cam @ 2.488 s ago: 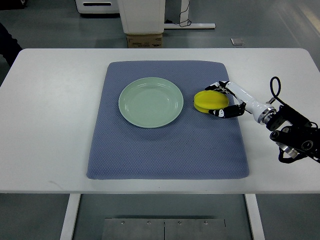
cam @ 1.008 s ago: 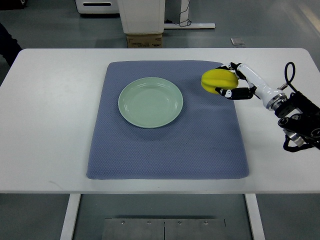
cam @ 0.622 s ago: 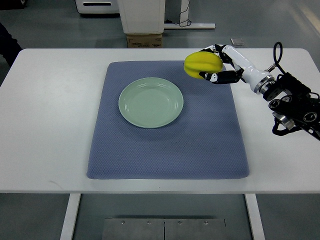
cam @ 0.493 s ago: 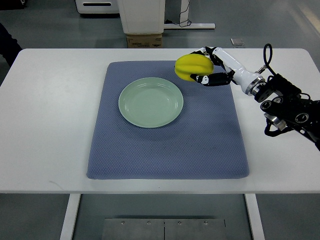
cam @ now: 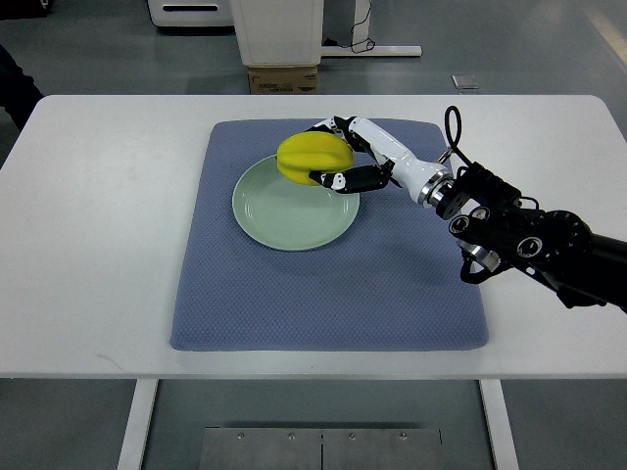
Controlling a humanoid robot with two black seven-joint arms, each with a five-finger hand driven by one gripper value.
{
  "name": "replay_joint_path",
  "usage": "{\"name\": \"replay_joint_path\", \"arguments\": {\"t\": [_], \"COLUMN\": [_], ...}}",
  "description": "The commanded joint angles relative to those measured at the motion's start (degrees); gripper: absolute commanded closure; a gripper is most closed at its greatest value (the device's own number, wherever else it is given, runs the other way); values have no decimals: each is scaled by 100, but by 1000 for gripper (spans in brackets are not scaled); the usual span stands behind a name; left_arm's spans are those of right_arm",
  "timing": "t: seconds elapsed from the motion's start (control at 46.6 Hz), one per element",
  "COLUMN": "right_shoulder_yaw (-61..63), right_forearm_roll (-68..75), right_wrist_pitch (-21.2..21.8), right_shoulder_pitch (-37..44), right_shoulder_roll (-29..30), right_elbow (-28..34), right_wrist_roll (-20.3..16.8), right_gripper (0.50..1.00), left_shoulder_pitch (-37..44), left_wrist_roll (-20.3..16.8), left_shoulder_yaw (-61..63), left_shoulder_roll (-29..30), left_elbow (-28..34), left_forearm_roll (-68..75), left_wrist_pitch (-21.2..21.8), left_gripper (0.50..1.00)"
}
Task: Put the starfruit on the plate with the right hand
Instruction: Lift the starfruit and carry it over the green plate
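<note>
Bright, even light; sharp pic.

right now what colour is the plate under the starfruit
Pale green, clearest in the top view: the plate sits on a blue mat.

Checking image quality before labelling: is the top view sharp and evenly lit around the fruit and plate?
Top view: sharp, evenly lit; yellow starfruit in the right hand and pale green round plate show crisp edges, no glare; only a soft shadow on the blue-grey woven mat.
</note>
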Motion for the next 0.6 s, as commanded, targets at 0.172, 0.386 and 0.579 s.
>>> {"name": "replay_joint_path", "arguments": {"t": [0.172, 0.386, 0.579], "right_shoulder_yaw": [-3, -12, -38], "right_forearm_roll": [1, 1, 1], "right_wrist_pitch": [3, -5, -5], "right_shoulder_pitch": [-81, -134, -178], "right_shoulder_roll": [201, 482, 702], "right_elbow": [-17, -122, -368], "right_wrist_roll": [0, -175, -263], "right_gripper": [1000, 1000, 1000], "left_shoulder_pitch": [0, 0, 0], "left_wrist_roll": [0, 0, 0], "left_shoulder_yaw": [2, 2, 2], "left_shoulder_roll": [0, 0, 0], "left_elbow": [3, 3, -6], "left_forearm_roll": [0, 0, 0], "left_wrist_pitch": [-1, -1, -1], "left_gripper": [500, 500, 500]}}
